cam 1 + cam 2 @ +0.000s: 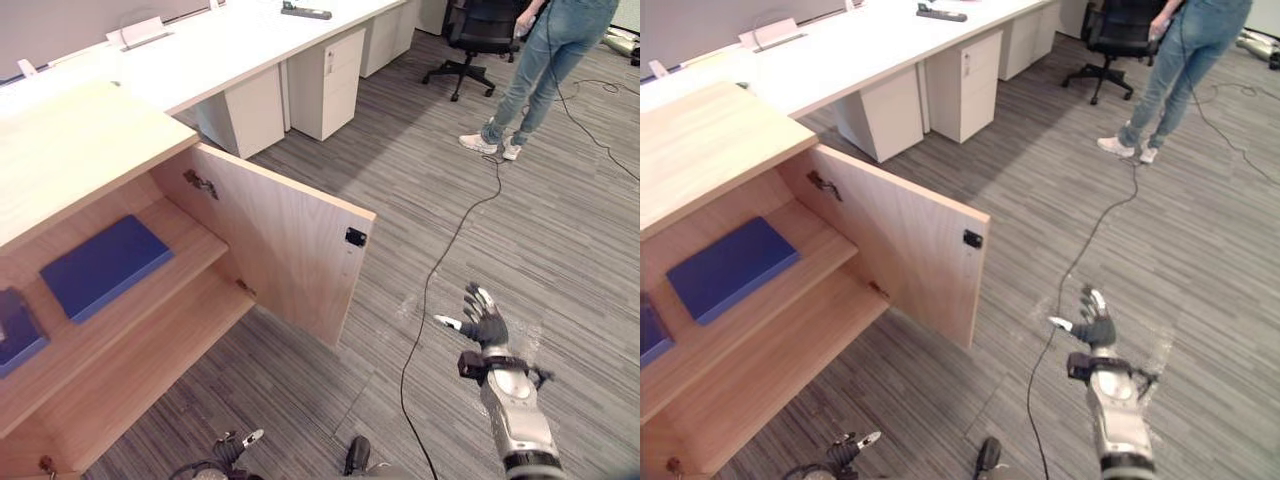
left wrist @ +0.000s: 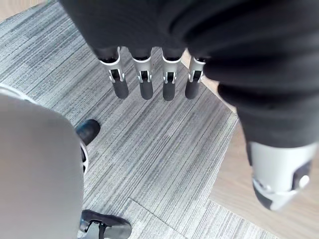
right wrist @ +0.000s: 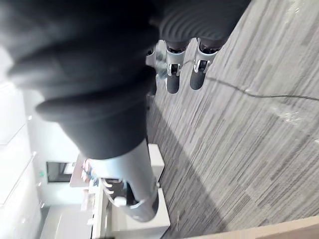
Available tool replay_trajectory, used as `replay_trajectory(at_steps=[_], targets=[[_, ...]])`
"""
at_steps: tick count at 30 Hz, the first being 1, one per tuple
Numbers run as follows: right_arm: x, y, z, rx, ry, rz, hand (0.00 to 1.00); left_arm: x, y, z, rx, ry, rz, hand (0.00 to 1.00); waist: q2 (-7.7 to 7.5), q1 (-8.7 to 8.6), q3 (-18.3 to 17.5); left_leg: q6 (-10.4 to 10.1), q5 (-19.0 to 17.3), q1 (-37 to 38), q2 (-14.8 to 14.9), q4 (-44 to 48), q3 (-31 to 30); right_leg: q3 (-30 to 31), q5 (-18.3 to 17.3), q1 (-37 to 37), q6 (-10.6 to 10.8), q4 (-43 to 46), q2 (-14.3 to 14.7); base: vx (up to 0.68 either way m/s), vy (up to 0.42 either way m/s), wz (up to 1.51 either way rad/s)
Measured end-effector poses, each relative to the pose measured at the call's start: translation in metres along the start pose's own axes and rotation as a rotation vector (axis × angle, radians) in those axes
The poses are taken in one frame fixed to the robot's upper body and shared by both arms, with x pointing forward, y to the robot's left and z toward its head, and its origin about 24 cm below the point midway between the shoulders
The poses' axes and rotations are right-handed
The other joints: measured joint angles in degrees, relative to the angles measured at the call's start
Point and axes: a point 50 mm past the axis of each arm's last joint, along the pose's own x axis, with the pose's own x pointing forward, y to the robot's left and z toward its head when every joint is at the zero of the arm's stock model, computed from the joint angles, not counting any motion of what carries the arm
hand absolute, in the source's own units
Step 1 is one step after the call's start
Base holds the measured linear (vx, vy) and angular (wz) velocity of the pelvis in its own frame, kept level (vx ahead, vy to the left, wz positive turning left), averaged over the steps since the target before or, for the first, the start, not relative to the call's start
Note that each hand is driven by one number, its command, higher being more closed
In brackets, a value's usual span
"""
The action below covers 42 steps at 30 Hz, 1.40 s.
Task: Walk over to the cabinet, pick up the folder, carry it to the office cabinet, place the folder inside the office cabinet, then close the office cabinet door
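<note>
Nearest, in the lower right of the head views, the right hand (image 1: 487, 328) hangs over the grey striped carpet (image 1: 560, 230) with its dark-tipped fingers spread apart and nothing in them. Its own wrist view shows the same slack, empty fingers. The left hand (image 2: 145, 84) is low at the bottom edge, fingers straight and apart, also empty and hovering over carpet. The folder (image 1: 105, 265), a flat, matte, deep-blue rectangle, lies on the middle shelf (image 1: 190, 235) of the office cabinet (image 1: 90, 150) at the left of the frame, square on the board and well back from its front edge. That suggests the placing is done and only the closing is left. A second blue item (image 1: 15, 335) sits at the far left edge, cut off by the frame. The cabinet is pale wood-grain laminate with flat panels and crisp corners. Its door (image 1: 285, 250) stands swung wide into the middle of the frame, a small dark catch (image 1: 355, 237) near its free edge. The right hand lies beyond that edge and well apart from it, probably held out ready to reach the door. In the upper right a person (image 1: 545, 60) in jeans stands by a black office chair (image 1: 480, 30), beside long white desks (image 1: 250, 40).
</note>
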Motion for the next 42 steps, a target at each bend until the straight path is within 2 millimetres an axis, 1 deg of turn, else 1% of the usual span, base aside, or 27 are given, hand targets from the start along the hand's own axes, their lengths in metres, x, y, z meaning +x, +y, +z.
replay_trajectory(at_steps=[1,3,5,9,12,13,15,18,22,24,29,31,35,37,38,40,42], targets=[[0.006,0.002,0.005,-0.013,-0.017,0.013,0.00,0.000,0.001,0.000,0.000,-0.001,0.000,0.00,0.14,0.12,0.1,0.0,0.0,0.0,-0.1,0.0,-0.2,-0.1,0.1,0.0,-0.1,0.0,-0.1,-0.05,0.033,0.14],[0.025,0.005,0.025,-0.056,-0.066,0.047,0.00,0.000,0.003,0.001,0.002,-0.008,0.004,0.00,0.78,1.11,0.4,0.0,0.0,-0.2,-0.2,0.0,-0.5,-0.4,0.3,0.1,0.0,0.0,-0.2,-0.04,0.022,0.08],[0.033,0.005,0.033,-0.062,-0.077,0.056,0.00,0.000,0.005,0.000,0.004,-0.007,0.008,0.00,1.19,1.66,0.3,0.1,0.0,-0.6,-0.2,0.0,-1.6,-1.4,0.3,0.2,0.0,0.0,-0.3,-0.02,0.006,0.21],[0.053,0.007,0.041,-0.085,-0.057,0.074,0.00,-0.001,0.009,-0.005,-0.005,0.008,0.020,0.00,1.68,2.20,0.5,0.3,0.2,-0.9,-0.3,0.0,-3.3,-3.2,0.3,1.0,0.0,0.0,-0.6,-0.02,0.017,0.21],[0.064,0.010,0.044,-0.052,-0.034,0.074,0.00,-0.002,0.011,-0.008,-0.019,0.013,0.025,0.00,1.94,2.67,0.7,0.4,0.3,-0.8,-0.5,0.0,-3.8,-3.6,0.3,1.4,0.0,0.0,-0.8,-0.04,0.022,0.16],[0.069,0.008,0.045,-0.027,-0.019,0.062,0.00,-0.002,0.011,-0.010,-0.024,0.016,0.025,0.00,2.26,2.88,0.9,0.7,0.4,-0.9,-0.7,0.0,-4.7,-4.3,0.3,1.8,0.0,0.0,-1.1,-0.06,0.018,0.27],[0.073,0.004,0.046,-0.019,-0.002,0.050,0.00,-0.003,0.010,-0.012,-0.021,0.020,0.021,0.00,2.53,3.08,0.9,0.8,0.5,-0.9,-0.9,0.0,-5.5,-4.9,0.3,2.1,0.1,0.0,-1.3,-0.07,0.026,0.22],[0.079,0.011,0.055,-0.057,-0.013,0.086,0.00,-0.008,0.012,-0.027,-0.032,0.054,0.029,0.00,2.57,3.74,1.0,1.1,0.8,-1.2,-1.1,0.0,-6.1,-5.3,0.5,2.1,0.3,0.0,-1.5,-0.07,0.020,0.08],[0.082,0.025,0.063,-0.143,-0.030,0.192,0.00,-0.011,0.013,-0.037,-0.034,0.080,0.033,0.00,2.47,3.95,1.0,1.5,1.3,-1.8,-1.3,-0.2,-7.4,-6.4,0.7,2.1,0.2,-0.3,-1.7,-0.08,0.009,0.15],[0.083,0.034,0.065,-0.197,-0.027,0.275,0.00,-0.013,0.013,-0.041,-0.033,0.089,0.034,0.00,2.37,4.39,1.2,1.7,1.7,-1.9,-1.4,-0.7,-7.9,-6.9,0.8,2.1,0.2,-0.3,-1.7,-0.08,0.020,0.13],[0.083,0.034,0.064,-0.267,0.002,0.366,0.00,-0.015,0.015,-0.046,-0.028,0.101,0.028,0.00,1.92,4.41,1.5,1.9,2.2,-1.9,-1.6,-1.4,-8.5,-7.6,0.8,2.2,0.2,-0.3,-1.7,-0.06,0.016,0.05],[0.080,0.045,0.059,-0.317,0.021,0.447,0.00,-0.014,0.015,-0.045,-0.021,0.096,0.023,0.00,1.64,4.30,1.6,1.9,2.2,-1.9,-1.6,-1.4,-8.5,-7.6,0.8,2.2,0.2,-0.3,-1.6,-0.05,0.009,0.00],[0.077,0.057,0.057,-0.344,0.028,0.533,0.00,-0.014,0.016,-0.044,-0.020,0.089,0.020,0.00,1.32,4.36,1.8,1.9,2.2,-1.9,-1.6,-1.6,-8.5,-7.7,0.8,2.2,0.2,-0.3,-1.5,-0.01,0.005,0.00],[0.072,0.069,0.055,-0.364,0.026,0.599,0.00,-0.014,0.017,-0.043,-0.019,0.081,0.020,0.00,1.14,4.45,2.0,1.9,2.2,-1.9,-1.7,-1.7,-8.5,-7.7,0.8,2.1,0.2,-0.3,-1.5,-0.04,0.023,0.01],[0.071,0.072,0.054,-0.370,0.026,0.616,0.00,-0.014,0.017,-0.043,-0.019,0.080,0.021,0.00,1.08,4.45,2.0,1.9,2.2,-1.9,-1.7,-1.7,-8.5,-7.7,0.8,2.1,0.2,-0.3,-1.5,-0.04,0.021,0.01],[0.064,0.087,0.054,-0.396,0.007,0.696,0.00,-0.014,0.018,-0.040,-0.018,0.071,0.023,0.00,0.74,4.45,2.2,1.9,2.4,-1.9,-1.7,-2.0,-8.5,-7.7,0.8,2.0,0.2,-0.4,-1.5,-0.04,0.019,0.01],[0.058,0.098,0.056,-0.463,-0.016,0.761,0.00,-0.013,0.019,-0.039,-0.017,0.065,0.027,0.00,0.30,4.35,2.4,2.0,2.5,-2.2,-1.7,-2.0,-8.5,-7.5,0.8,1.8,0.2,-0.4,-1.5,-0.04,0.013,-0.01]])
